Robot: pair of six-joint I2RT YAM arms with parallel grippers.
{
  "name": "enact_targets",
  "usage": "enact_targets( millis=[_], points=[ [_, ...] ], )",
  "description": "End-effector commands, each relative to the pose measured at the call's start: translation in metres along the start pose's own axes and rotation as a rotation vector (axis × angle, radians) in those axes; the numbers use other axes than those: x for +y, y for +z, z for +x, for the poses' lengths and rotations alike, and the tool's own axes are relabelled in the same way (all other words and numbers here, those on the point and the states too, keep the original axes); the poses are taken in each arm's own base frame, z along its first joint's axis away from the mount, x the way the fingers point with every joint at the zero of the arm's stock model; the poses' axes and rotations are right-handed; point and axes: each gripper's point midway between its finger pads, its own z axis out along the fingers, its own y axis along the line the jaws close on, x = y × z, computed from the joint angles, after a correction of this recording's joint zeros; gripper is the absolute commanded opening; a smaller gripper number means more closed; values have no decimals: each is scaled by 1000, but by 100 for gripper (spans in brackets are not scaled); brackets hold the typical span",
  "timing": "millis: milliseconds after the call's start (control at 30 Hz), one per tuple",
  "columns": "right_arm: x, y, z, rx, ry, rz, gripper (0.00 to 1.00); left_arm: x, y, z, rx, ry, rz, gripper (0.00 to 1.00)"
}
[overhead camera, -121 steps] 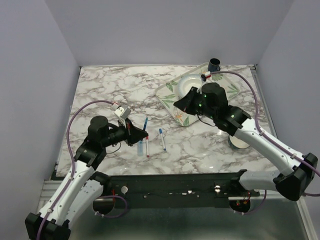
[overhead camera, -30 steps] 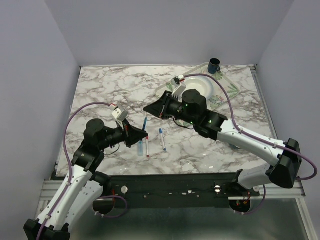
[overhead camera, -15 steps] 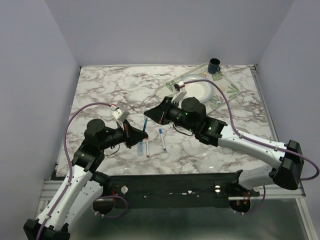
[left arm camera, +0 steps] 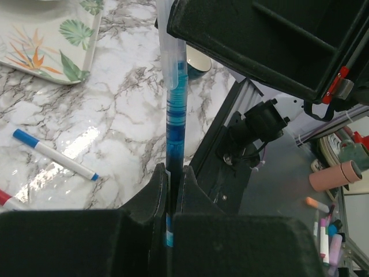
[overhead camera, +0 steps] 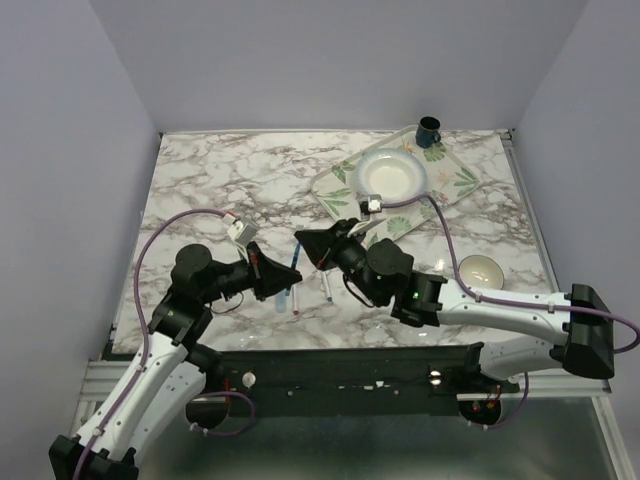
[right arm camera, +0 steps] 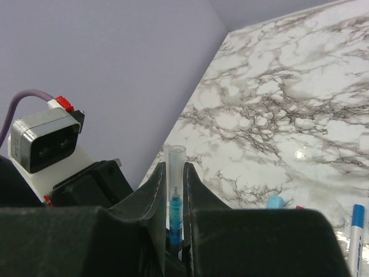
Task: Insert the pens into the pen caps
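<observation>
Pen [left arm camera: 174, 104] bridges both pincers (long axis straight between them): left pincer [left arm camera: 172, 173] clamps one end, right pincer [right arm camera: 174, 170] the other.

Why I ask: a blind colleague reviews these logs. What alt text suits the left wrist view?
The left hand grips a light blue pen running up to the black right hand. Behind lie a marble table, a white blue-ended pen and the corner of a leaf-patterned tray.

Right gripper [overhead camera: 305, 244] onto blue pen [left arm camera: 174, 104]
</observation>
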Motion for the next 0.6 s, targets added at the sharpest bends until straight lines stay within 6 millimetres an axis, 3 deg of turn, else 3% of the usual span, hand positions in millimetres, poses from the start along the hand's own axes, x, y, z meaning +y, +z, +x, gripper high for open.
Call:
enact_targets(
  millis=[0, 433, 567],
  points=[
    [-7, -16, 15, 18, -101, 3, 9, -14, 2, -49, -159, 63, 20, 0],
    [6, -36, 31, 92, -144, -50, 13, -22, 6, -71, -192, 129, 40, 0],
    [19, -46, 19, 91, -104, -111, 16, -30, 4, -74, -227, 225, 86, 0]
  ],
)
